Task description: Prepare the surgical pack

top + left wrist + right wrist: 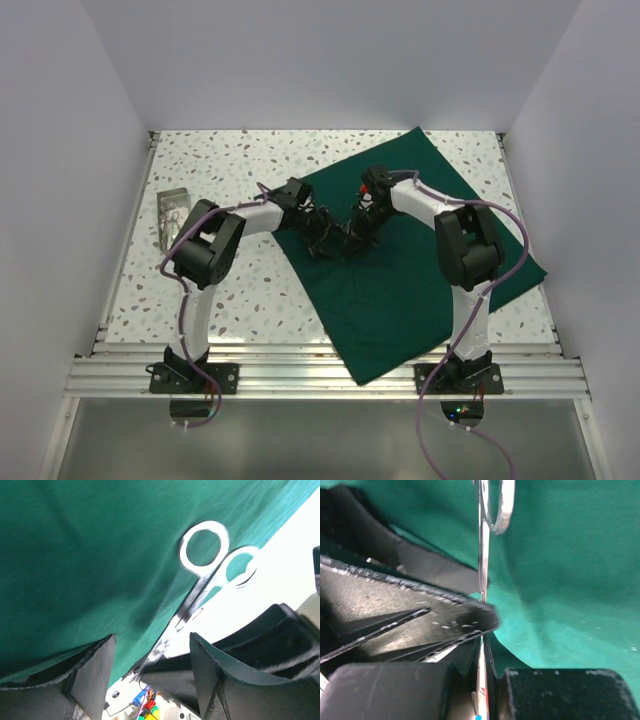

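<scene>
The dark green drape (420, 290) lies spread flat and skewed on the speckled table. Both grippers meet above its left-middle part. My right gripper (352, 238) (483, 647) is shut on a silver ring-handled instrument (482, 555) and holds it edge-on, rings pointing away over the drape (570, 580). My left gripper (325, 240) (152, 639) is open. Its two fingers stand on either side of the instrument's shaft (200, 587) without touching it, with the drape (75, 555) behind. Both left fingers cross the right wrist view.
A small steel tray (172, 215) holding more metal pieces sits on the table at the far left, off the drape. White walls close in the table on three sides. A metal rail (330, 375) runs along the near edge.
</scene>
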Controlling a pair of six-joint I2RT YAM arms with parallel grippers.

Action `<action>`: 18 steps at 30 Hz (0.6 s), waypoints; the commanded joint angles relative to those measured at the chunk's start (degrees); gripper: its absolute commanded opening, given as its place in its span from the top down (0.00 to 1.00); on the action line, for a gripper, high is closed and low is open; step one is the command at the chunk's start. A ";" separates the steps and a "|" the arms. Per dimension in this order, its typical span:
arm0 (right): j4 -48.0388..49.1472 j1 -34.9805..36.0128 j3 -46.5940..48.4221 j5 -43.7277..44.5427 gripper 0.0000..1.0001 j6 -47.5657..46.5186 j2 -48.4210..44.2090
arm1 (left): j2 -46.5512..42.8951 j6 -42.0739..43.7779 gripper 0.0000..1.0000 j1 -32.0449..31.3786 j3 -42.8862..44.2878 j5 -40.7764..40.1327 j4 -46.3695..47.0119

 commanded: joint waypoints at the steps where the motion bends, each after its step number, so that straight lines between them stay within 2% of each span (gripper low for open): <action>1: 0.62 0.38 1.43 -3.68 1.00 1.02 -3.71 | 1.76 -0.34 0.35 -1.00 3.08 -0.49 2.05; 11: 0.71 0.46 2.05 -4.39 1.00 1.19 -2.92 | 3.87 -1.65 0.38 -1.79 5.80 -0.49 2.84; 14: 0.44 0.46 2.66 -4.39 1.00 1.10 -2.66 | 3.78 -1.57 0.42 -1.97 5.72 -0.14 2.67; 18: 0.71 0.46 3.02 -4.47 1.00 1.10 -2.39 | 2.90 -1.57 0.57 -1.97 4.31 0.03 3.46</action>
